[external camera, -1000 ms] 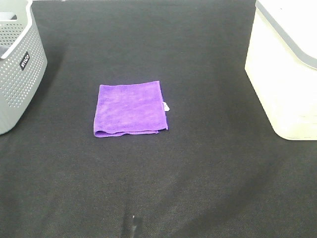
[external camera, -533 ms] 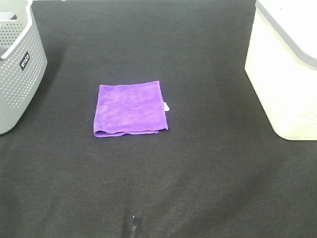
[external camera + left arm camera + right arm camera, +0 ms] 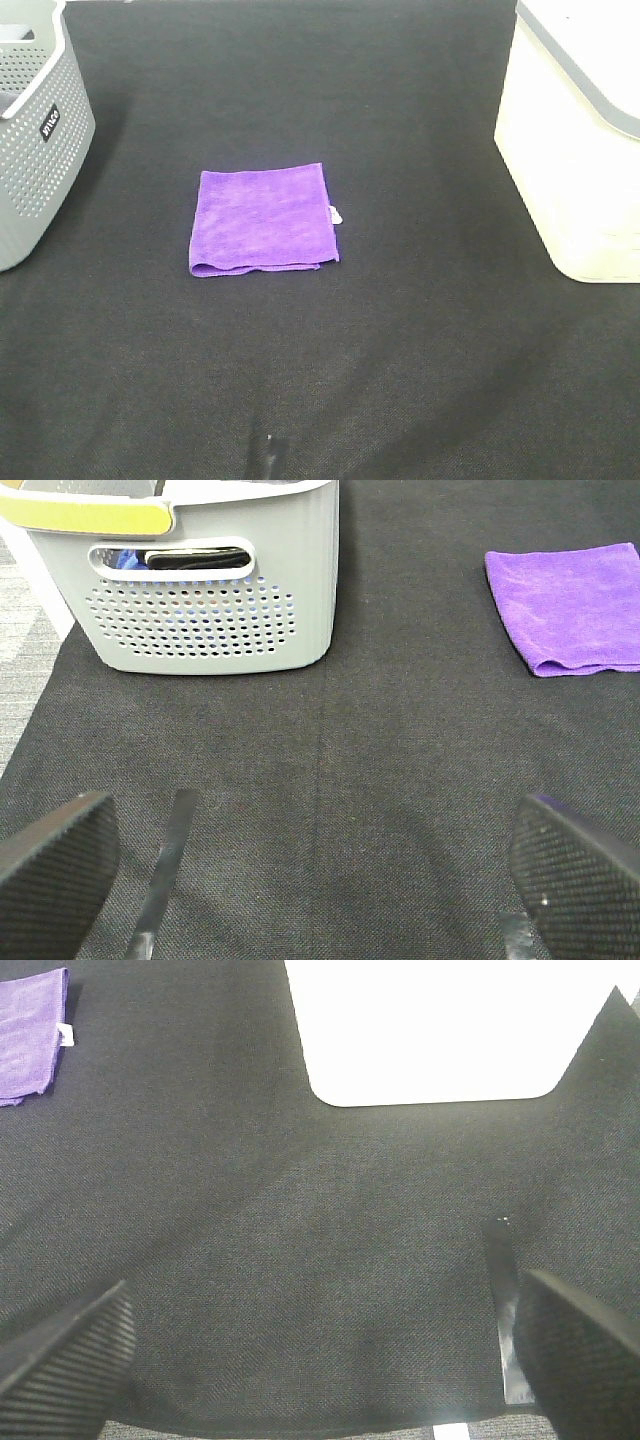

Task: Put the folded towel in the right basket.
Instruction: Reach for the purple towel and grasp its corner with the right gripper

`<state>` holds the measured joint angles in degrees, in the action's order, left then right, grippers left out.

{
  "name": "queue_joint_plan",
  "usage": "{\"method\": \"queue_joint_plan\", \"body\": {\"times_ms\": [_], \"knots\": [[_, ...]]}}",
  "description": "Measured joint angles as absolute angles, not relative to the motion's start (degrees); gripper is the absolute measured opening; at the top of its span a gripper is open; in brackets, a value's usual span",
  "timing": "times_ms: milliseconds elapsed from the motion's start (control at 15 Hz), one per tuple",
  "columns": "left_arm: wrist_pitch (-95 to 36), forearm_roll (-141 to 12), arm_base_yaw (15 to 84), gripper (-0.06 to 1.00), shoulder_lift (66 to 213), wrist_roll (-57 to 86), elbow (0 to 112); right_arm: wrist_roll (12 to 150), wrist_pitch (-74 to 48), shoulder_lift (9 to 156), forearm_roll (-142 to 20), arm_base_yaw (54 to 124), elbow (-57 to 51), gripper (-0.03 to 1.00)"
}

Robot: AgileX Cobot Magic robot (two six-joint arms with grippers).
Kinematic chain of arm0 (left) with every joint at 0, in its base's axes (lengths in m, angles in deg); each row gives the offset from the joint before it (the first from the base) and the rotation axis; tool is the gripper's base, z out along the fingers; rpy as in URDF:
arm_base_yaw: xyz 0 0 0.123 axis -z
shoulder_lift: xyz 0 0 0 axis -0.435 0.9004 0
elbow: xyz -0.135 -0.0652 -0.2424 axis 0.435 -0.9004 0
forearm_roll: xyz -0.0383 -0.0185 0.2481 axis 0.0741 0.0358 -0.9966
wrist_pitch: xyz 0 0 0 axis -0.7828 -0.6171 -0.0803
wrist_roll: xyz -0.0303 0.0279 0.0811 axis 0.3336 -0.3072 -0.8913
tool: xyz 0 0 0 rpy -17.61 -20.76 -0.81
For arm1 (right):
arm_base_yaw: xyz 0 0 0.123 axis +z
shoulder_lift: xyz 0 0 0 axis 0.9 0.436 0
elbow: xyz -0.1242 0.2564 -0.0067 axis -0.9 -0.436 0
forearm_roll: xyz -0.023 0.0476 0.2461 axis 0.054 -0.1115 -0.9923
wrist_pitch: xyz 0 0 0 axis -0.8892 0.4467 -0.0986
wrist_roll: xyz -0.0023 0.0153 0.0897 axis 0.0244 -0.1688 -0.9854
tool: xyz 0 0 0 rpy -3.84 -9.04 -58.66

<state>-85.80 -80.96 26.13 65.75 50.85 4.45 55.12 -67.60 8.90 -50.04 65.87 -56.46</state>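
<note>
The folded purple towel (image 3: 263,220) lies flat on the black table, left of centre, with a small white tag on its right edge. It also shows in the left wrist view (image 3: 570,605) and at the edge of the right wrist view (image 3: 30,1032). The white right basket (image 3: 575,140) stands at the right edge and shows as a bright wall in the right wrist view (image 3: 440,1025). Neither gripper shows in the exterior view. My left gripper (image 3: 310,875) is open and empty above bare cloth. My right gripper (image 3: 320,1355) is open and empty, short of the white basket.
A grey perforated basket (image 3: 35,140) stands at the left edge; the left wrist view (image 3: 200,590) shows dark items through its handle slot. The black cloth (image 3: 400,380) covers the table. A grey floor strip (image 3: 25,640) shows past the table's left edge.
</note>
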Motion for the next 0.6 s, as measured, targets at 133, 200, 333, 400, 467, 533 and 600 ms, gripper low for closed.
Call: {"method": "queue_joint_plan", "body": {"times_ms": [133, 200, 333, 400, 467, 533, 600], "knots": [[-85.8, -81.0, 26.1, 0.99, 65.8, 50.8, 4.5, 55.1, -67.6, 8.9, -50.0, 65.9, -56.5, 0.97], [-85.8, -81.0, 26.1, 0.99, 65.8, 50.8, 4.5, 55.1, -67.6, 8.9, -50.0, 65.9, -56.5, 0.97], [-85.8, -81.0, 26.1, 0.99, 65.8, 50.8, 4.5, 55.1, -67.6, 8.9, -50.0, 65.9, -56.5, 0.97], [-85.8, -81.0, 26.1, 0.99, 65.8, 50.8, 4.5, 55.1, -67.6, 8.9, -50.0, 65.9, -56.5, 0.97], [-85.8, -81.0, 26.1, 0.99, 65.8, 50.8, 4.5, 55.1, -67.6, 8.9, -50.0, 65.9, -56.5, 0.97], [-85.8, -81.0, 26.1, 0.99, 65.8, 50.8, 4.5, 55.1, -67.6, 8.9, -50.0, 65.9, -56.5, 0.97], [-85.8, -81.0, 26.1, 0.99, 65.8, 50.8, 4.5, 55.1, -67.6, 8.9, -50.0, 65.9, -56.5, 0.97]]}}
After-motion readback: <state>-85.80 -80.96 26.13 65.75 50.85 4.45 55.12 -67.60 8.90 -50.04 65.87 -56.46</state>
